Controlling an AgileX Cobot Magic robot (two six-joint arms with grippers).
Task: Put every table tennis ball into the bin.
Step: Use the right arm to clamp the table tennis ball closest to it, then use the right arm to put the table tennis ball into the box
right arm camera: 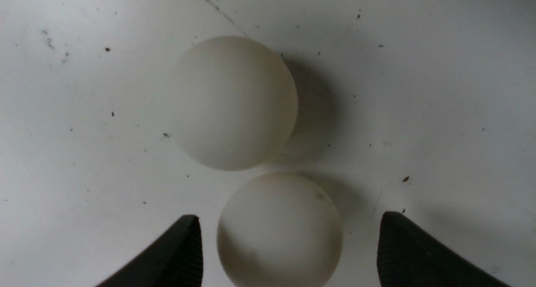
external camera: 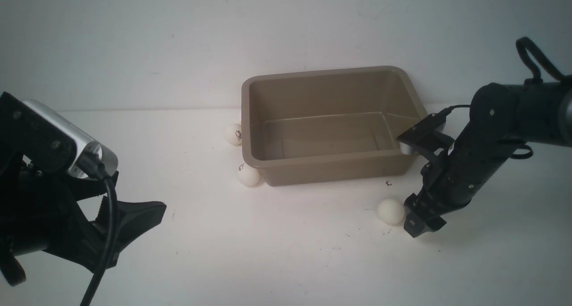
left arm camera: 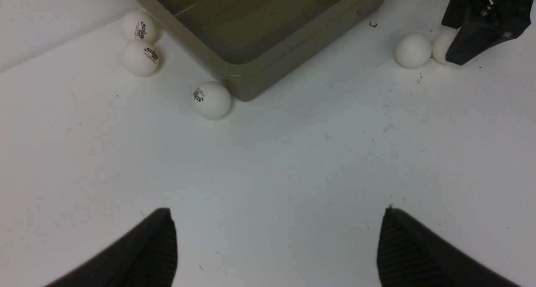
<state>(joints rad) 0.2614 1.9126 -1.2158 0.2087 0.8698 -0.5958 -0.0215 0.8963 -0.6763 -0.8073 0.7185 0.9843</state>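
**Five balls out on the table, right gripper astride one**

Closest to us, the left gripper (external camera: 138,230) hangs high over the table (external camera: 277,252). Its jaws are spread as wide as they go and there is nothing between them. Ahead of it, across a stretch of white surface, we see the corner ball (left arm camera: 211,100) lying just beside the nearest corner of the bin (left arm camera: 293,54). Farther from that gripper, along the bin's side wall, the fourth ball (left arm camera: 141,57) and the fifth ball (left arm camera: 139,26) sit side by side with their dark logos showing.

The right gripper (external camera: 418,223) points steeply down with its tips close to the table. Its jaws stand partly open around the first ball (right arm camera: 279,230). We see a gap between ball and finger on each side, so it grips nothing. Just past its fingertips lies the second ball (right arm camera: 232,102), so close to the first that we cannot tell whether they touch. The bin stands farther off, beyond this gripper. All five balls lie on the table outside it.
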